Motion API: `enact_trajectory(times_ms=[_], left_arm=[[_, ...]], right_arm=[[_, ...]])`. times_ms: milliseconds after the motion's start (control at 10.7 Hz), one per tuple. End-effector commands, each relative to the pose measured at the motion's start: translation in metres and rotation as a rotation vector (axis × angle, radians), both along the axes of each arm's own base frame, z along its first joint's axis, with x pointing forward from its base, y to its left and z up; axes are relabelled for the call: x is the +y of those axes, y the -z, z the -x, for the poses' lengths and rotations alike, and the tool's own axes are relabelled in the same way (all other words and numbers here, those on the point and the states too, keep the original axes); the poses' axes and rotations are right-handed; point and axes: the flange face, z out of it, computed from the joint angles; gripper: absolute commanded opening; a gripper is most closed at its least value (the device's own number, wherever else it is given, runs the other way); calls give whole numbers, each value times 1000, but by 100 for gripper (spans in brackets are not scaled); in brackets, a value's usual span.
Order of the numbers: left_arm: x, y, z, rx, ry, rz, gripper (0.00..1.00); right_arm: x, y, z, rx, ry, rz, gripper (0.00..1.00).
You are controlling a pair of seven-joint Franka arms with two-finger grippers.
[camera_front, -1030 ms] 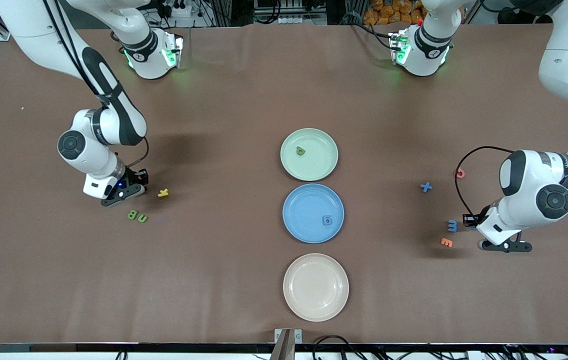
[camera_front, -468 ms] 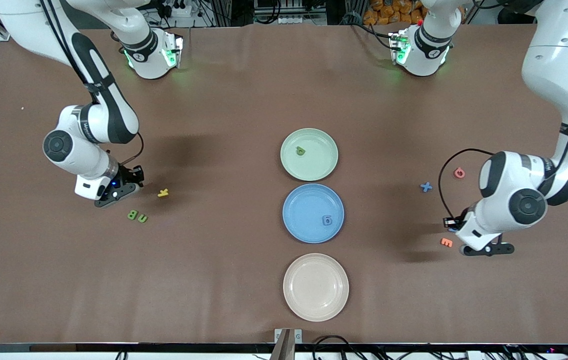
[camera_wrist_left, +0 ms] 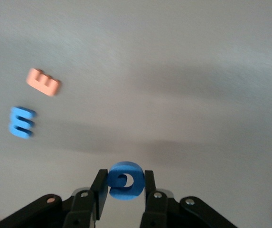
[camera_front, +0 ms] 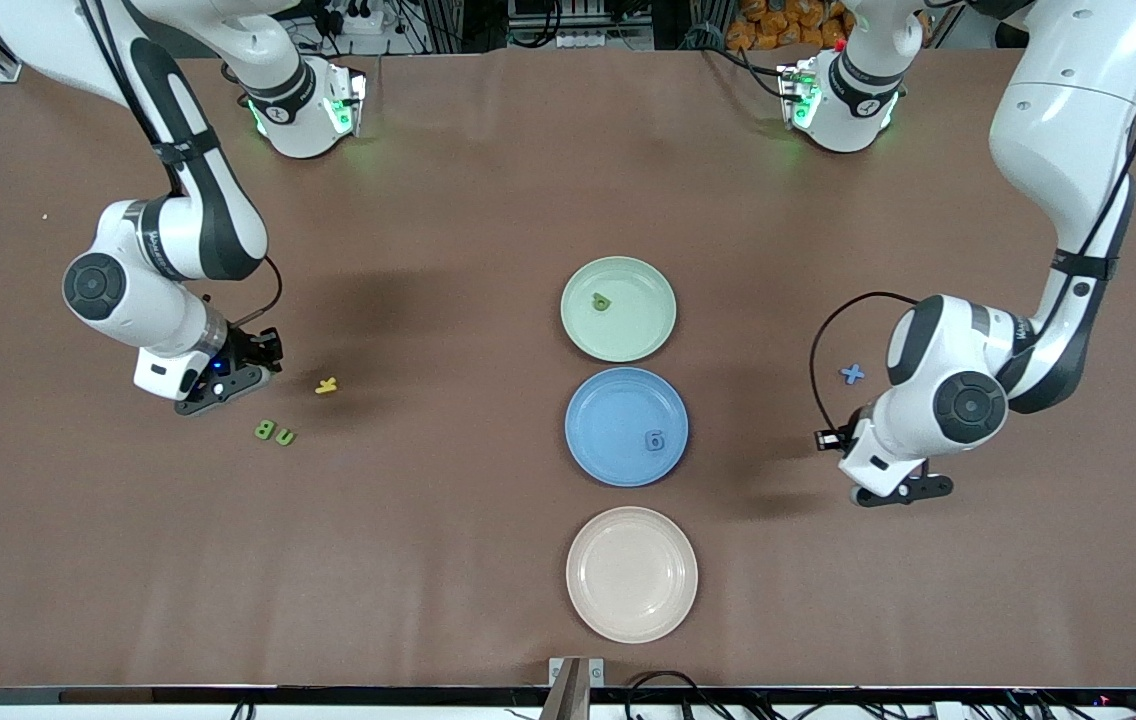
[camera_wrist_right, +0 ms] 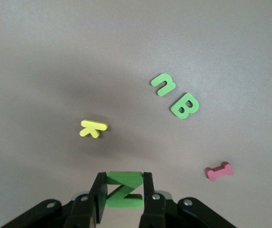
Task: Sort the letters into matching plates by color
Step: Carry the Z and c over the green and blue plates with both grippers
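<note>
The left hand [camera_wrist_left: 124, 190] is up over the bare surface [camera_front: 488, 200] at the left arm's end, squeezing a round blue letter [camera_wrist_left: 125, 180] between its fingers. The right hand [camera_wrist_right: 124, 192] is up over its own end, pinching a green Z [camera_wrist_right: 124, 190]. The green plate [camera_front: 618, 308] holds one green letter [camera_front: 601, 302], and the blue plate [camera_front: 626, 427], just beside it and nearer the front camera, holds one blue letter [camera_front: 655, 440].

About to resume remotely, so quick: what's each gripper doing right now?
Left gripper: shut on a round blue letter, up over the table.
Right gripper: shut on a green Z, up over the table.
</note>
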Motion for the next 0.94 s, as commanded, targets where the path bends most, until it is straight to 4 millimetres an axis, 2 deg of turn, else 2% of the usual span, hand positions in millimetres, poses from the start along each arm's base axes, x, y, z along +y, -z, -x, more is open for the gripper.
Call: enact_trajectory(times_ms=[0, 281, 374, 562, 842], left_arm=[[-36, -15, 10, 32, -29, 34, 0], [-72, -23, 20, 39, 4, 83, 0], [-92, -27, 24, 36, 1, 111, 0], [-152, -40, 37, 24, -4, 172, 0], [-212, -34, 54, -30, -45, 216, 0]], right_arm=[[21, -23, -5, 13, 74, -3, 0], [37, -31, -8, 19, 133, 2, 0], [48, -33, -9, 18, 149, 0, 0], [77, -38, -9, 13, 192, -5, 0], [118, -40, -5, 7, 261, -12, 0]])
